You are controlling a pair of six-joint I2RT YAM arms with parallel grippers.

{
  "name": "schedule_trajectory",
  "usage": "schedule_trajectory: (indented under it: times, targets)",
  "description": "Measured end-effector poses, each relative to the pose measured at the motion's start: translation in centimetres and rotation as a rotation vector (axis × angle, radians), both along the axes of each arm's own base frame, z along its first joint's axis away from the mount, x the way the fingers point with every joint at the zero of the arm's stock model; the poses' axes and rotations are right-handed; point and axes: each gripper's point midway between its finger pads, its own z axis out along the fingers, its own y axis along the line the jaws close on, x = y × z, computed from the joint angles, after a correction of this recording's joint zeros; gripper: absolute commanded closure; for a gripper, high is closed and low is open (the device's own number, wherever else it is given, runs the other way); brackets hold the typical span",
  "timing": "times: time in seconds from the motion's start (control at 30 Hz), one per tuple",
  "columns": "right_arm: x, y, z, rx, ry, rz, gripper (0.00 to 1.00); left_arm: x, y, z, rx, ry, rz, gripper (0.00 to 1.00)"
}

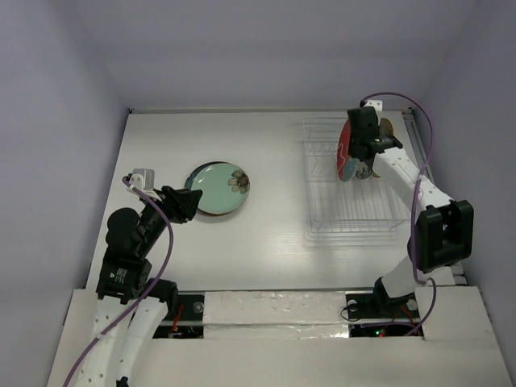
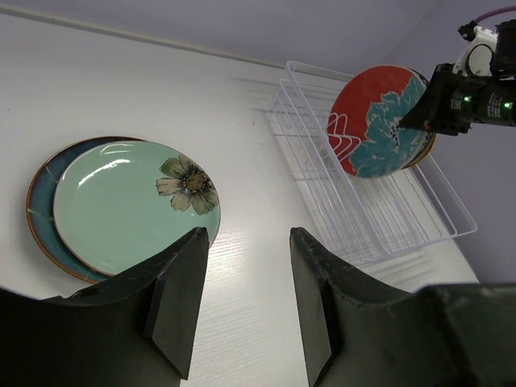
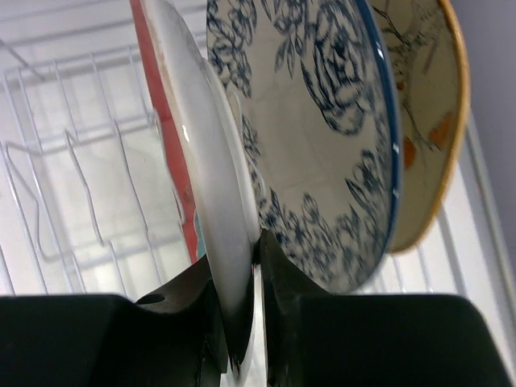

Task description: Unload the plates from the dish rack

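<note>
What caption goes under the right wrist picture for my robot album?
Right pincer pinching the red plate by its rim, with the blue-flowered plate and tan plate beside it in the dish rack.

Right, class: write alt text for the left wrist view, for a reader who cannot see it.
The right gripper grips a red round ceramic plate with teal pattern, upright at the white wire dish rack. Apart from it, a pale green flowered plate lies on a dark teal plate, beyond the open left gripper.
</note>
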Motion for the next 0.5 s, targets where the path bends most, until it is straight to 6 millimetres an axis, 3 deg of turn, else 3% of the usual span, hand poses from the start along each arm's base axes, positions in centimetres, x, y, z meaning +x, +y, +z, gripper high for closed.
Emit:
schedule_trajectory:
  times: [0.23,0.4,0.5]
  targets:
    - [-2.7,0.4,3.5,-0.061,0.028,0.032,1.0,0.0,0.0,0.0,0.0,0.0,0.0,0.58]
    - [-4.5,0.7,7.9,-0.073,-0.063,0.039,1.0,0.0,0.0,0.0,0.0,0.0,0.0,0.57]
    - [-6.0,2.0,10.9,-0.037,-0.147,0.074,1.0,0.0,0.0,0.0,0.0,0.0,0.0,0.57]
